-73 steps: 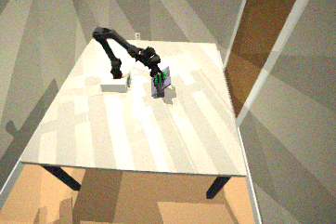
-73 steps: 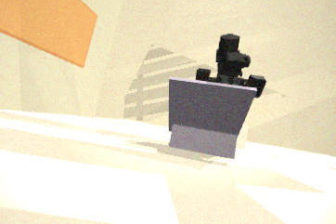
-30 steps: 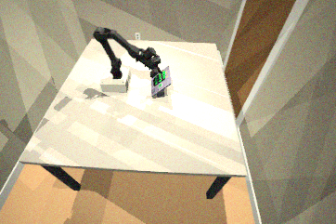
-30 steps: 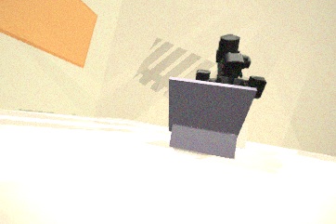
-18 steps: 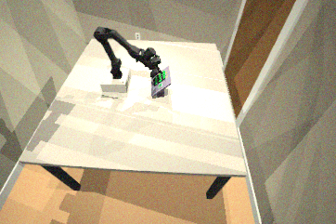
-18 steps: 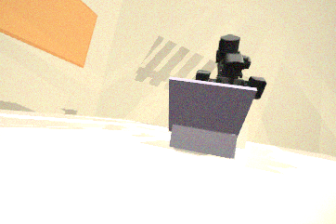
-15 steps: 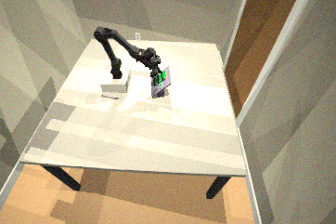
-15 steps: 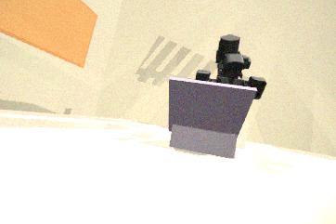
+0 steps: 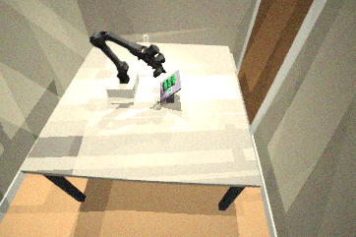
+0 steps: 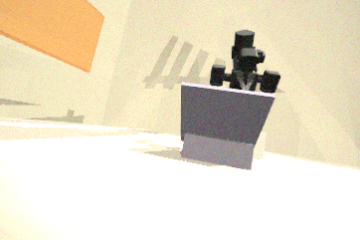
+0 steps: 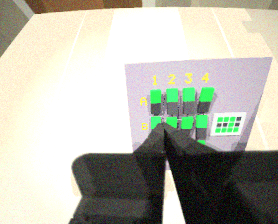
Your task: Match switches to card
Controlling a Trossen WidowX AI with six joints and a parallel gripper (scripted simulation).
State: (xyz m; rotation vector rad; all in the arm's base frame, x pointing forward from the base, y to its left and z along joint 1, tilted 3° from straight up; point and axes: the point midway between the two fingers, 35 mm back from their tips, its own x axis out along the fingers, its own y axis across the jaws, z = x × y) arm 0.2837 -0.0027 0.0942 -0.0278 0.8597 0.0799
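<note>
The tilted lilac switch panel (image 9: 163, 94) (image 10: 224, 113) (image 11: 139, 75) carries numbered columns 1 to 4 and lettered rows. In the wrist view, row A switches (image 11: 172, 101) show green far halves and dark near halves. Row B switches (image 11: 187, 122) show green far halves; the near halves of the left ones are partly hidden by the fingers. Most of the row nearest the arm is hidden. The card (image 11: 215, 131) has a far row of three green squares and a dark right one, a mixed middle row, and a green near row. My gripper (image 9: 159, 73) (image 11: 161, 127) is shut and empty, its tips over row B, between columns 1 and 2; contact is unclear.
The panel stands on a block foot (image 10: 217, 151) on the pale table (image 9: 148, 148). The arm's white base box (image 9: 121, 92) is left of it in the top view. From the exterior view only the panel's back shows, with the arm behind its top edge.
</note>
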